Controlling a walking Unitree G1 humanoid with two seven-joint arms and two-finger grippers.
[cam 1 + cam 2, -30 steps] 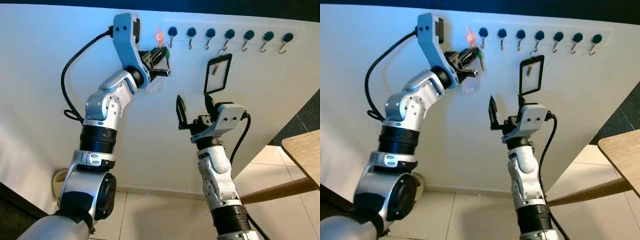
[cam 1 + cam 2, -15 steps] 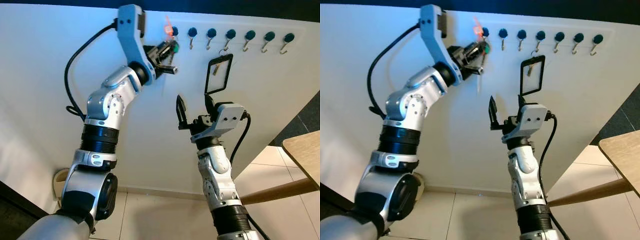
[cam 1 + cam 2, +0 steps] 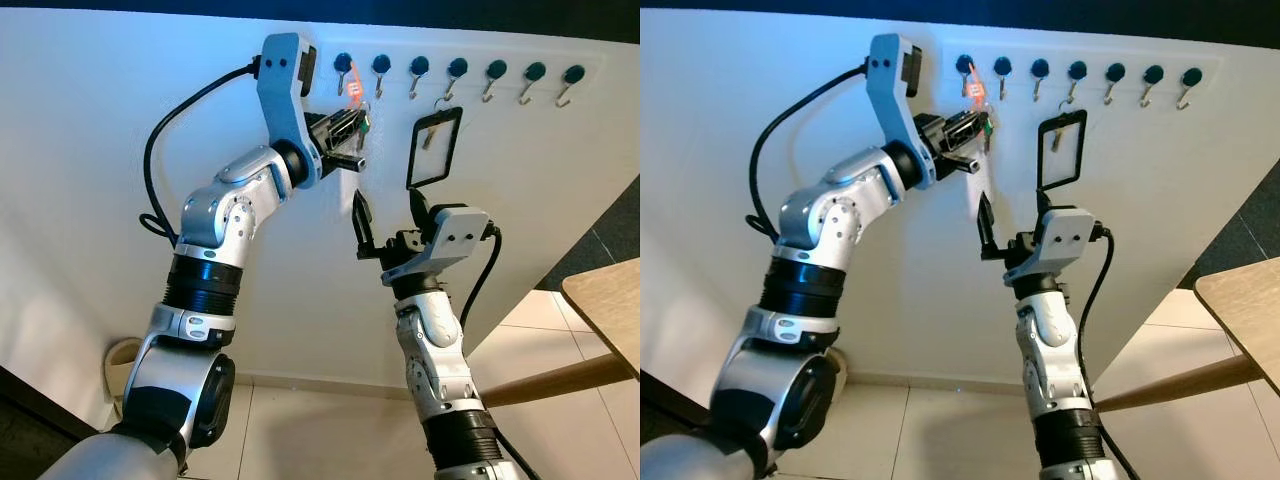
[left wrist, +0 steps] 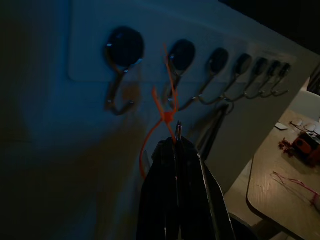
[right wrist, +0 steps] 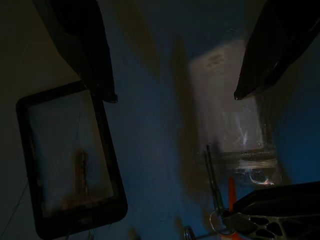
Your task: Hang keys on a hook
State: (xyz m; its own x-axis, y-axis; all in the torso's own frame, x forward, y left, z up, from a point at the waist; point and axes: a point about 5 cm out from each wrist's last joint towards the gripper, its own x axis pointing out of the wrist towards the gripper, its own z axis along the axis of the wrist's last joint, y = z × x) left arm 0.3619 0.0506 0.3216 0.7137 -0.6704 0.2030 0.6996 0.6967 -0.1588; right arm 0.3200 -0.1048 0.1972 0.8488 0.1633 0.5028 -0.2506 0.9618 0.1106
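Just above your left gripper (image 3: 352, 132), pinched shut on the keys (image 3: 361, 118), the orange loop (image 4: 161, 111) nears a hook (image 4: 176, 99); ease it over the tip before you let go.

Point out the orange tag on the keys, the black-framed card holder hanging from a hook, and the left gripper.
orange tag (image 3: 353, 78), left eye view, on the tag's orange strip below the hooks.
card holder (image 3: 436, 150), left eye view, middle of its clear window.
left gripper (image 3: 352, 142), left eye view, between the fingertips holding the keys.

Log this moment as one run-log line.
left gripper: shut on keys, raised at hook rail | orange loop near second hook, not hung | right gripper: open, idle below
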